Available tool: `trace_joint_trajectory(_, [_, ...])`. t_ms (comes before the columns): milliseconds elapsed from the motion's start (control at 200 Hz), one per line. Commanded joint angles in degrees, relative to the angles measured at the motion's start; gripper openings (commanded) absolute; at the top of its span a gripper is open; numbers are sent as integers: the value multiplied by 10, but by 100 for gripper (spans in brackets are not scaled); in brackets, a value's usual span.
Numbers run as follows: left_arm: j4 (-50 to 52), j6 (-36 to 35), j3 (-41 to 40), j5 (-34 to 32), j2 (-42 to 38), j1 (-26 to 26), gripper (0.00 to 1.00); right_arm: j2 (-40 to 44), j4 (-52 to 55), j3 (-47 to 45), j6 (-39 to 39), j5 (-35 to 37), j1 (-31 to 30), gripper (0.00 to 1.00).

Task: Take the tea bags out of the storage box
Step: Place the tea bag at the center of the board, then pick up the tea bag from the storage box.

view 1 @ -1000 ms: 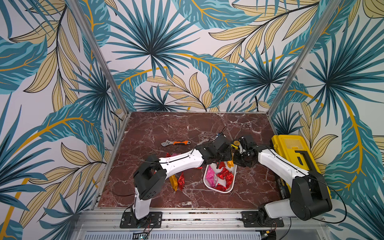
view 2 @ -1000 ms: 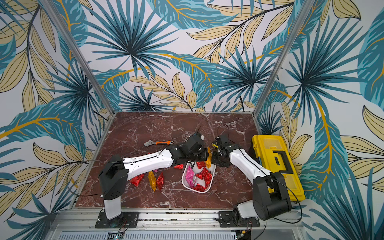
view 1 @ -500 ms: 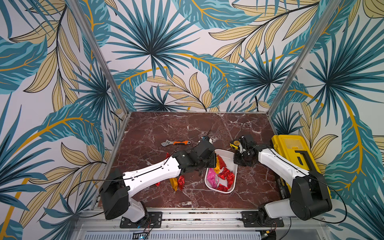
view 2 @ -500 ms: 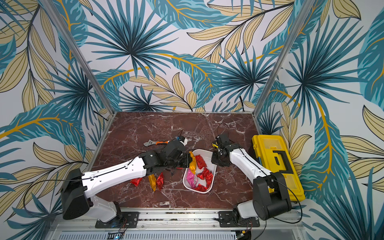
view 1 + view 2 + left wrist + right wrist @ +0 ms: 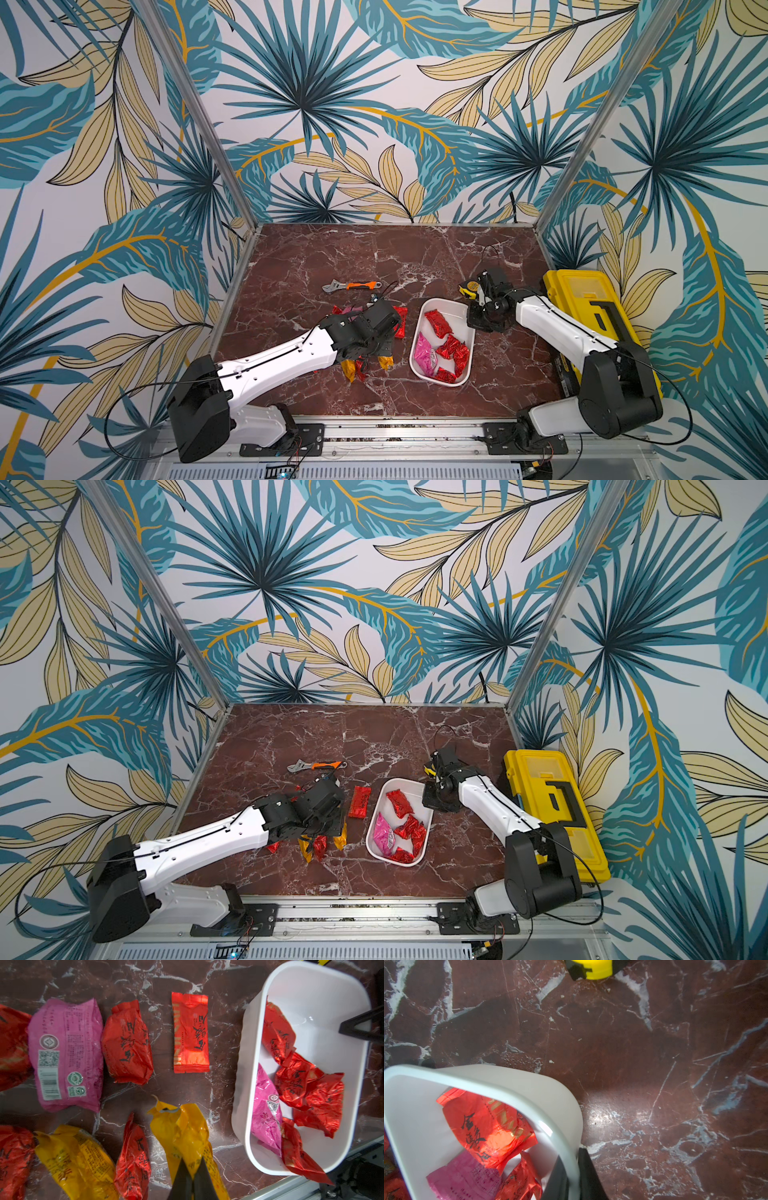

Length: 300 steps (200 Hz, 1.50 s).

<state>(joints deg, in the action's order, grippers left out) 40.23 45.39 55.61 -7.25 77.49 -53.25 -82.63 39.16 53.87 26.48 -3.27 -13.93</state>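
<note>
wrist views alone show grips, left hand [image 5: 192, 1169] pinching yellow tea bag [image 5: 182, 1126], right hand [image 5: 572, 1157] clamping storage box [image 5: 508, 1088] rim, inside red tea bags [image 5: 291, 1082], pink tea bag [image 5: 267, 1118]

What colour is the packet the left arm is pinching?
Yellow-orange tea bag; clearest in the left wrist view.

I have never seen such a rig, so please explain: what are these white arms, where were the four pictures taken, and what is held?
Two robot arms stand at a marble table, each ending in a two-fingered gripper. Two pictures look down from overhead; the close-ups come from cameras on the wrists. The left gripper is shut on a yellow tea bag, beside other tea bags lying on the table. The right gripper pinches the wall of the white storage box, which holds more of them. A wrench and a yellow toolbox lie aside.
</note>
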Motion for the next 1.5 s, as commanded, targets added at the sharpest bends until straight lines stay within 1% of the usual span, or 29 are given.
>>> trace_joint_trajectory(0, [-11, -24, -22, 3, 29, 3, 6, -4, 9, 8, -9, -3, -2, 16])
trace_joint_trajectory(165, [-34, -31, -25, 10, 70, 3, 7, -2, 10, 7, -8, -6, -2, 16])
trace_joint_trajectory(235, [-40, -32, -27, 10, 81, 3, 10, -2, 10, 6, -7, -5, -2, 16])
trace_joint_trajectory(355, [-45, -32, -31, 10, 92, 5, 23, -4, 10, 7, -5, -2, -2, 16])
trace_joint_trajectory(406, [-45, -31, -30, 8, 93, 4, 30, -6, 10, 7, -5, -2, -2, 16])
trace_joint_trajectory(541, [-47, -37, -19, 4, 74, 4, 39, -4, 10, 8, -5, 1, -2, 17])
trace_joint_trajectory(576, [-54, -40, -17, 9, 65, 4, 42, -4, 10, 8, -6, 1, -2, 19])
trace_joint_trajectory(611, [-64, -44, -16, 14, 54, 4, 46, -2, 11, 9, -7, 0, -2, 22])
trace_joint_trajectory(706, [-103, -55, -18, 35, 24, 5, 55, 5, 12, 9, -10, 2, -2, 33])
trace_joint_trajectory(726, [-113, -56, -19, 56, 19, 4, 56, 7, 13, 9, -11, 4, -2, 35])
trace_joint_trajectory(786, [-143, -56, -25, 79, 1, 5, 60, 15, 15, 11, -16, 14, -2, 44])
trace_joint_trajectory(856, [-179, -47, -33, 103, -14, 4, 63, 27, 23, 19, -23, 32, -2, 50])
trace_joint_trajectory(946, [-222, -19, -42, 124, -21, 5, 64, 50, 39, 35, -31, 56, -3, 54])
trace_joint_trajectory(1016, [-255, 11, -51, 136, -17, 5, 65, 75, 41, 44, -44, 58, -10, 56])
trace_joint_trajectory(1182, [-301, 70, -70, 142, 1, 4, 64, 96, 51, 61, -73, 69, -75, 59])
trace_joint_trajectory(1267, [-305, 100, -82, 126, 1, 7, 63, 86, 43, 58, -74, 63, -118, 59])
trace_joint_trajectory(1352, [-318, 136, -104, 110, -4, 12, 60, 56, 36, 57, -72, 69, -157, 61])
trace_joint_trajectory(1427, [-338, 159, -124, 109, -7, 16, 59, 30, 17, 52, -70, 63, -171, 62])
trace_joint_trajectory(1497, [-347, 166, -132, 115, -5, 15, 59, 3, 0, 51, -71, 56, -177, 64])
